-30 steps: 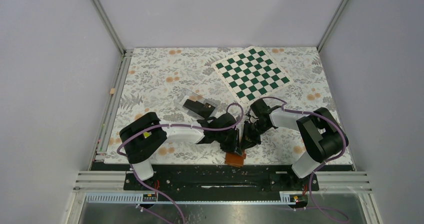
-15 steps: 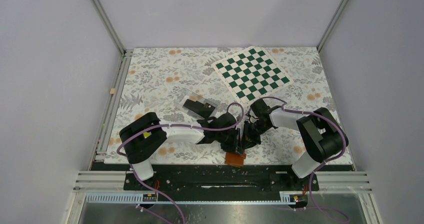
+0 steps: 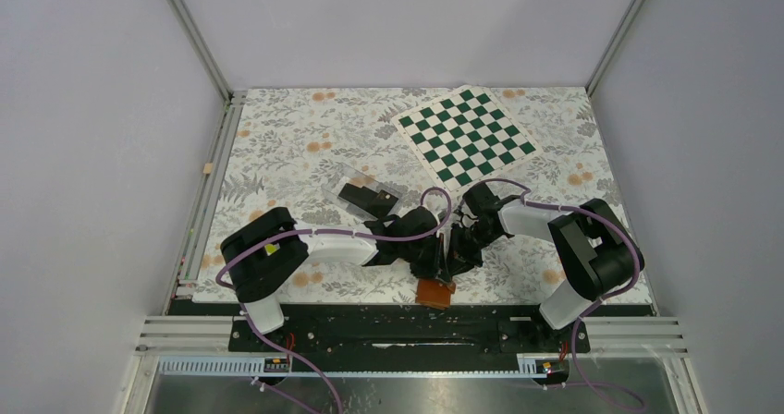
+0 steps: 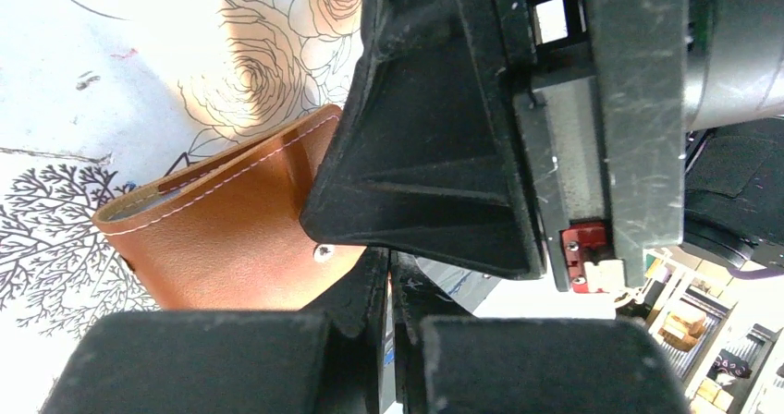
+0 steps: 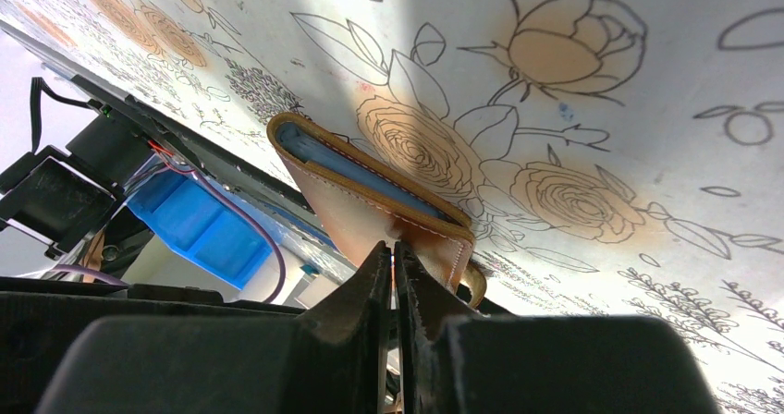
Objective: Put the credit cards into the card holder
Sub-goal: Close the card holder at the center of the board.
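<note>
**Both grippers on the card holder, cards not yet fetched**

The tan leather card holder lies at the lower middle of the overhead view, at the near edge of the flowered table cover, with both arms bent in over it. In the right wrist view it stands tilted on one edge, pale blue sleeves showing between the covers. The right gripper is pinched on its leather corner beside the snap tab. The left gripper is clenched, its tips just beside the snap stud; nothing can be seen between them.

The black credit cards sit in a clear plastic box left of centre, well apart from the holder.

The step in hand looks like opening the holder. Next, the covers must be spread and held flat while one gripper goes for a card.
</note>
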Tool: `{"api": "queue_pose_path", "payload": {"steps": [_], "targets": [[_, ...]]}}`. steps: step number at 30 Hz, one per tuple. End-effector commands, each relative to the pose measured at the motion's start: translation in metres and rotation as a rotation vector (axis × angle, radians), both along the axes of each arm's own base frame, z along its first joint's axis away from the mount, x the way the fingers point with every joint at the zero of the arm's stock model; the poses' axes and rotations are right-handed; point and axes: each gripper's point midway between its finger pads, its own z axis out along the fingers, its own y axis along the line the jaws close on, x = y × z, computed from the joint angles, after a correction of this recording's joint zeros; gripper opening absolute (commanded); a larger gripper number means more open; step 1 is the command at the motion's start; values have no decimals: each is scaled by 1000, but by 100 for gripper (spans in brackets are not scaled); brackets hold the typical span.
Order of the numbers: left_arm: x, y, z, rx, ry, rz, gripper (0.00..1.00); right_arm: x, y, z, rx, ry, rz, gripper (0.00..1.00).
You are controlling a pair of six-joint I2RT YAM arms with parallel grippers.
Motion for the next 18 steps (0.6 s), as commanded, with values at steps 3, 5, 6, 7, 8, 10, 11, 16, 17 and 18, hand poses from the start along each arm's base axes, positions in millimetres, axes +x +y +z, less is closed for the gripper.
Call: {"api": "queue_pose_path", "payload": {"steps": [3,5,6,7,8,10,11,16,17,18], "targets": [[7,6,18,1,-68,-6,0,1,-19,-21,-129,-57,31,13],[8,12,15,36,-81,-9,0,3,-20,-19,-128,-73,36,13],[8,15,13,54,-86,-12,0,3,-20,-17,-125,-83,40,13],[8,16,12,63,-92,-16,0,4,-20,-16,-122,-92,46,13],[8,18,11,73,-91,-17,0,4,-22,-15,-127,-103,50,12],[8,20,7,85,-95,-18,0,6,-25,-13,-145,-124,55,12],[8,20,5,88,-95,-17,0,6,-26,-13,-151,-131,58,12],[10,18,-2,93,-98,-22,0,8,-26,-9,-144,-150,64,12],[11,17,-2,94,-98,-23,0,8,-26,-8,-140,-153,65,12],[11,16,-2,92,-99,-25,0,8,-25,-7,-133,-160,69,12]]}}
